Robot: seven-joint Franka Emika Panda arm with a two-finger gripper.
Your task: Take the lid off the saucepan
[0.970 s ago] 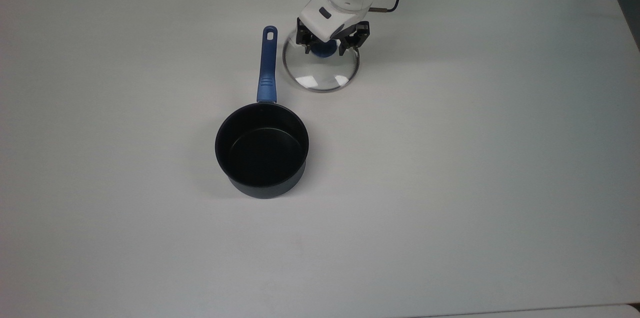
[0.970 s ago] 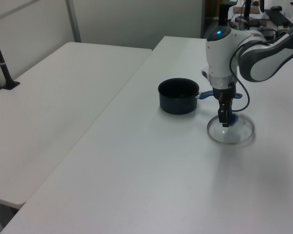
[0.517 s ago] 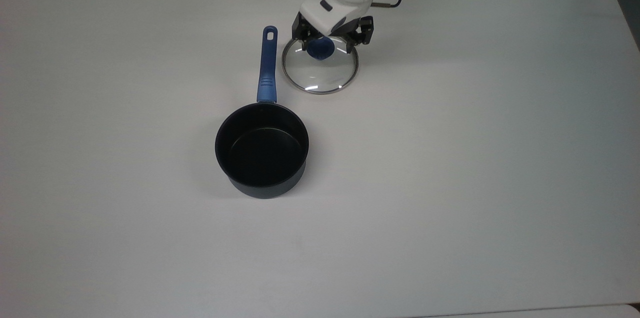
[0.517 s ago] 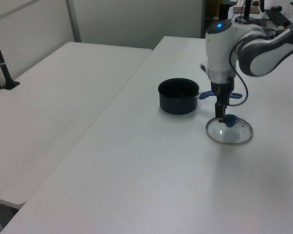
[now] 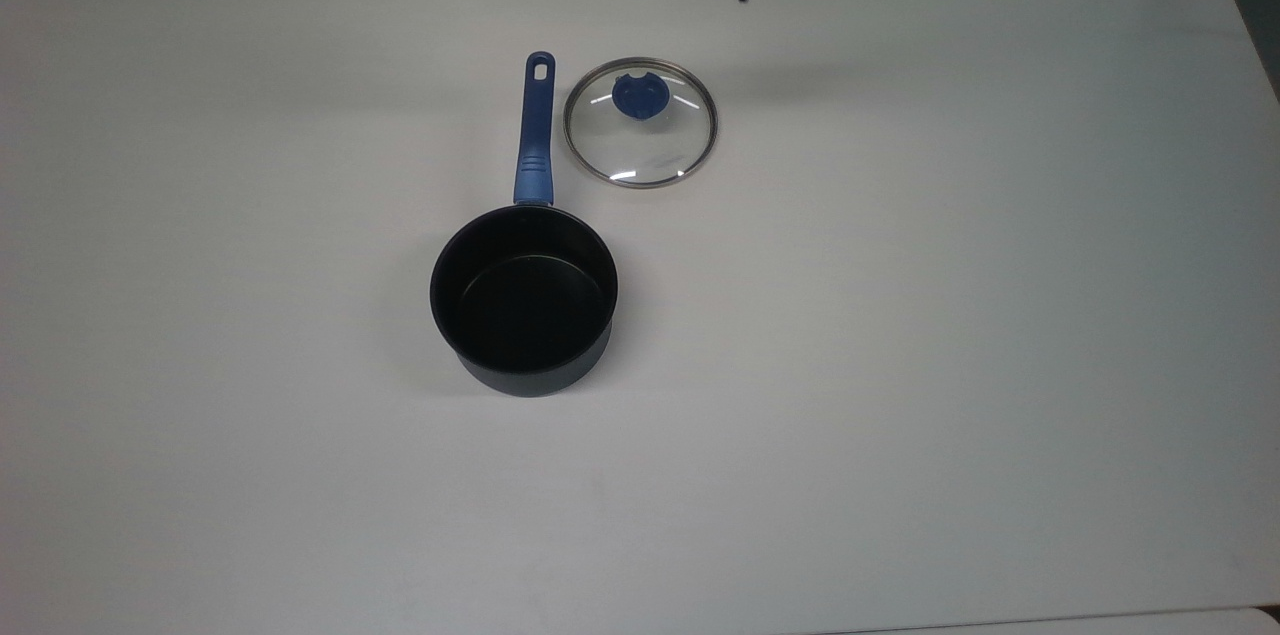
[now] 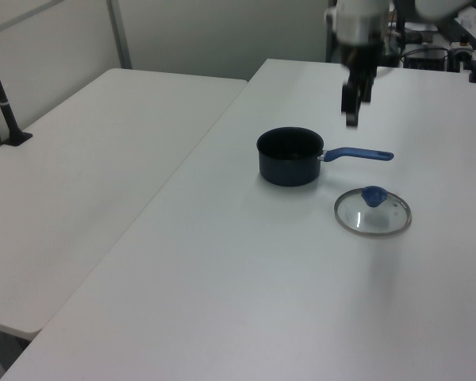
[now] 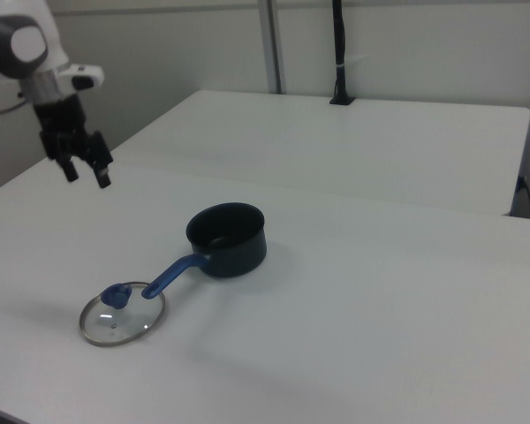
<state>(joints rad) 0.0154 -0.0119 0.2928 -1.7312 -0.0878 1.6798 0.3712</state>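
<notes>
The lid [image 5: 640, 122] lies on the table [image 5: 900, 315] just beside the saucepan [image 5: 524, 300] handle.

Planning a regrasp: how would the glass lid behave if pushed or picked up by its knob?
The lid lies flat on the table, so it is unlikely to roll and would probably slide on its metal rim if pushed. The clear glass looks rigid but breakable. The central blue knob should let it hang roughly level.

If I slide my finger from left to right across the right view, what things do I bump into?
The robot's hand up in the air → the lid flat on the table → the saucepan, whose blue handle points back toward the lid.
</notes>
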